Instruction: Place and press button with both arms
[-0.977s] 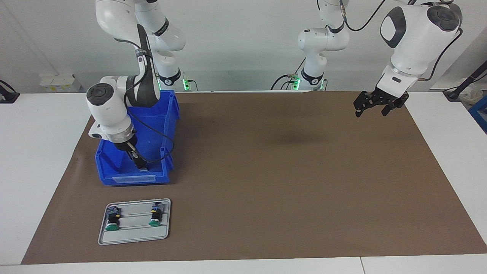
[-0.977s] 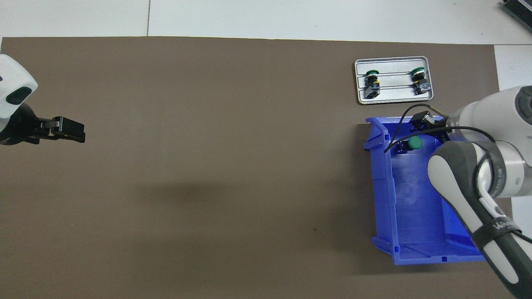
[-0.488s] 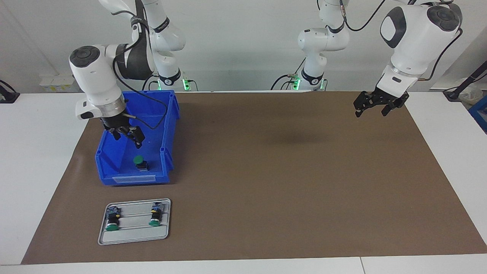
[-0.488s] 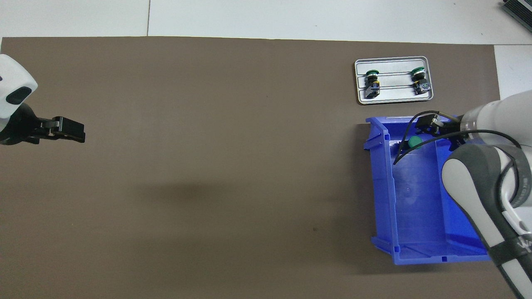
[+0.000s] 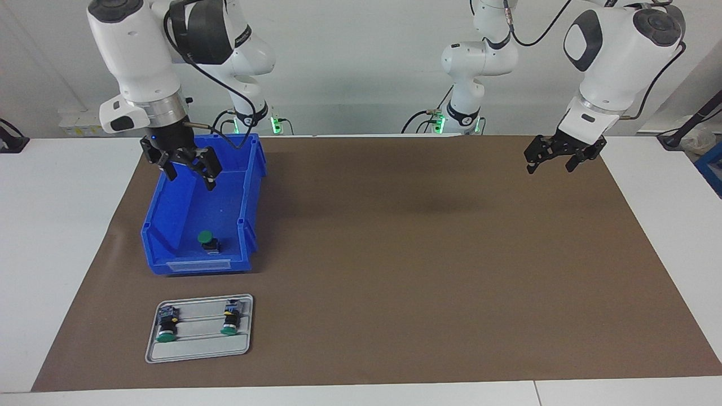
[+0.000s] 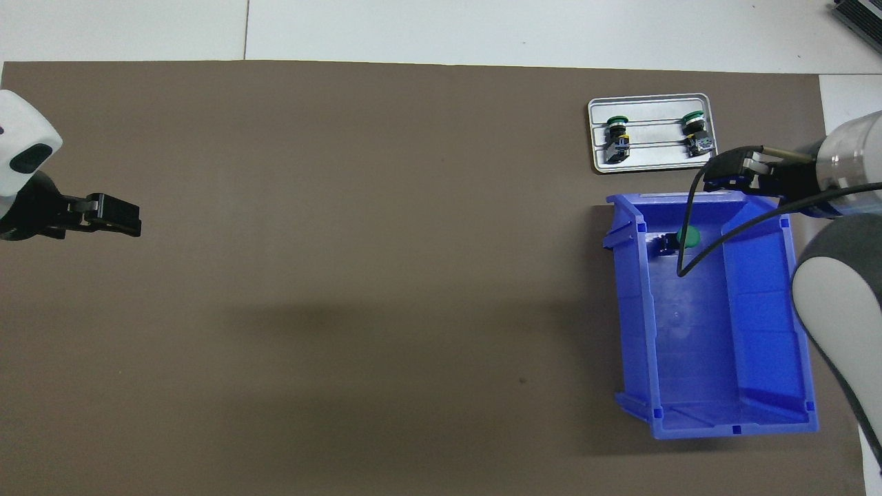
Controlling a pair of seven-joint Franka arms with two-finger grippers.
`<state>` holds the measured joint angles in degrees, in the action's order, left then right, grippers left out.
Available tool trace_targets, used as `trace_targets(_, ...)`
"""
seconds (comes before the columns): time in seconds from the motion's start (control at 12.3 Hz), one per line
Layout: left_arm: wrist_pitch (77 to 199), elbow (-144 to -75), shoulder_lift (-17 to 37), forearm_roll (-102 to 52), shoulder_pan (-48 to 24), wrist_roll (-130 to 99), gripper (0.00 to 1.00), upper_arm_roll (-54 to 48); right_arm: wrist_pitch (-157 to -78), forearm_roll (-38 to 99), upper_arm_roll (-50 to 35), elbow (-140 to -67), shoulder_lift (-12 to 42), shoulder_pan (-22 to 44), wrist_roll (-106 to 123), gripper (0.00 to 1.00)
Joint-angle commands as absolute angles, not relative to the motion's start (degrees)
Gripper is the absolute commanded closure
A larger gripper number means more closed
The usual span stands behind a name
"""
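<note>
One green-capped button [image 5: 207, 241] [image 6: 688, 236] stands cap up in the blue bin [image 5: 194, 265] [image 6: 716, 358], near the bin wall farthest from the robots. My right gripper [image 5: 189, 177] [image 6: 734, 172] hangs open and empty, high over the bin. Two more buttons [image 5: 166, 330] [image 5: 230, 322] lie on the grey tray [image 5: 197, 345] [image 6: 654, 160], which sits farther from the robots than the bin. My left gripper [image 5: 550, 167] [image 6: 120, 219] waits open and empty above the mat at the left arm's end.
A brown mat [image 5: 423, 254] covers most of the white table. The bin and tray stand at the right arm's end. A black cable from the right wrist droops over the bin.
My right gripper has risen out of the bin, empty, and the button it was down at stays in the bin. The left arm has not moved.
</note>
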<state>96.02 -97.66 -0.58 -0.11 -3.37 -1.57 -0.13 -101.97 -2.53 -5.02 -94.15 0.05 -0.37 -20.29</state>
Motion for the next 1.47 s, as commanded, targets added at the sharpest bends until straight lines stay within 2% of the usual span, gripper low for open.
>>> trace_targets(0.0,95.8,-98.09,-1.41,0.97,-3.34,-1.23,0.0,-0.09,-94.77,-0.79,-5.1,-84.75,4.38,-0.88,-13.29,0.01)
trace_targets(0.33,95.71,-98.09,-1.41,0.97,-3.34,-1.23,0.0,-0.09,-87.65,0.0,-4.84,-84.2,3.78,-1.93,-7.93,0.01)
trace_targets(0.49,95.71,-98.17,-1.41,0.97,-3.34,-1.23,0.0,-0.09,-86.22,0.0,-4.83,-86.99,1.77,-2.29,-7.91,0.01)
trace_targets(0.73,95.8,-98.09,-1.41,0.97,-3.34,-1.23,0.0,-0.09,-86.84,0.0,-4.83,-89.91,0.09,-2.2,-7.82,0.0)
trace_targets(1.38,95.71,-98.09,-1.41,0.97,-3.34,-1.32,0.0,-0.09,-91.05,0.0,-5.01,-89.91,0.17,-1.49,-7.91,0.0)
